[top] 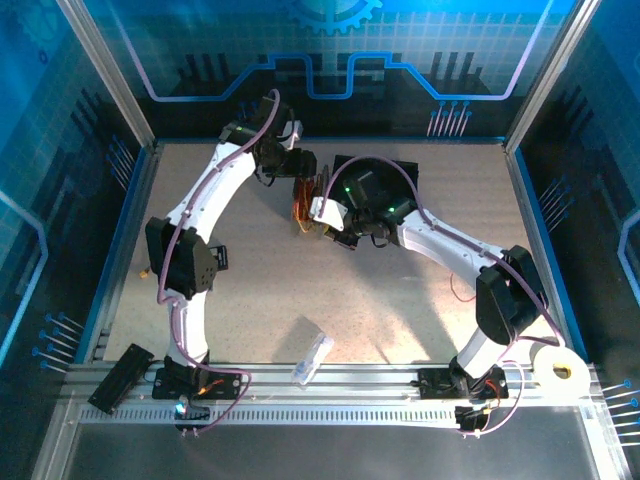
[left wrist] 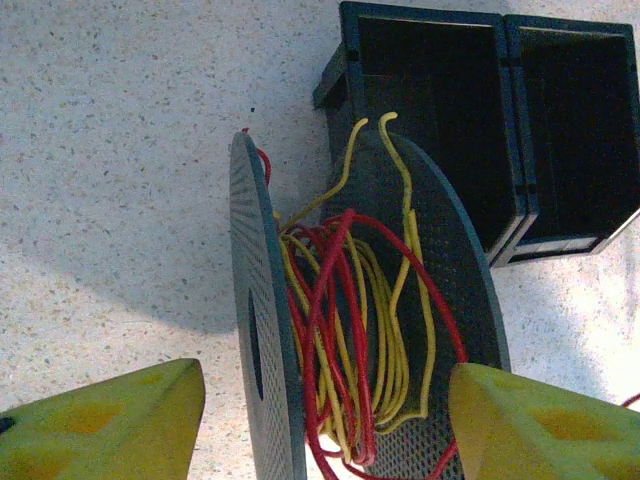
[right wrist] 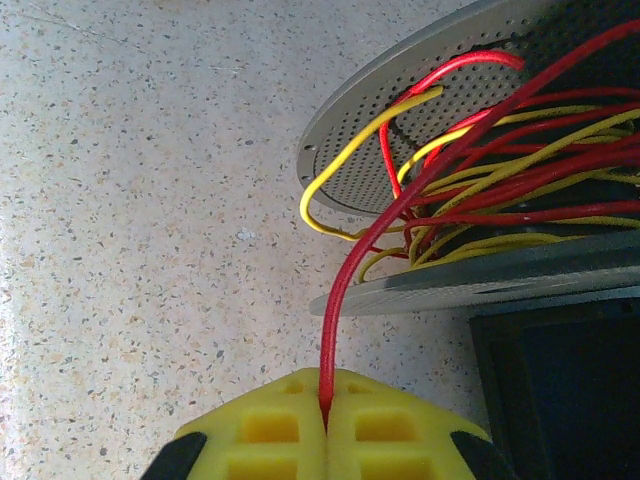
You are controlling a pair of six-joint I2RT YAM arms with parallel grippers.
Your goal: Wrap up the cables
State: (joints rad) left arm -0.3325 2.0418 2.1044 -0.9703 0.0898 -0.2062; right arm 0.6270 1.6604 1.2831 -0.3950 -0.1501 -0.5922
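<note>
Cables (left wrist: 350, 330): red + yellow, looped loosely on black spool (left wrist: 262, 300), btwn its two perforated discs; a few ends poke past the rim.
Spool: standing on edge, mid-far desk (left wrist: 120, 150), just beside black bins (left wrist: 500, 120).
L end effector (left wrist: 325, 372): released, fingers (left wrist: 110, 420) either side of spool; gap shows btwn one finger and nearest disc.
R end effector (right wrist: 325, 400): clenched on one red cable (right wrist: 345, 270), which runs from its pads up to spool.
Near edge: clear bag (top: 313, 355) centre, white tape roll (top: 557, 372) right.
</note>
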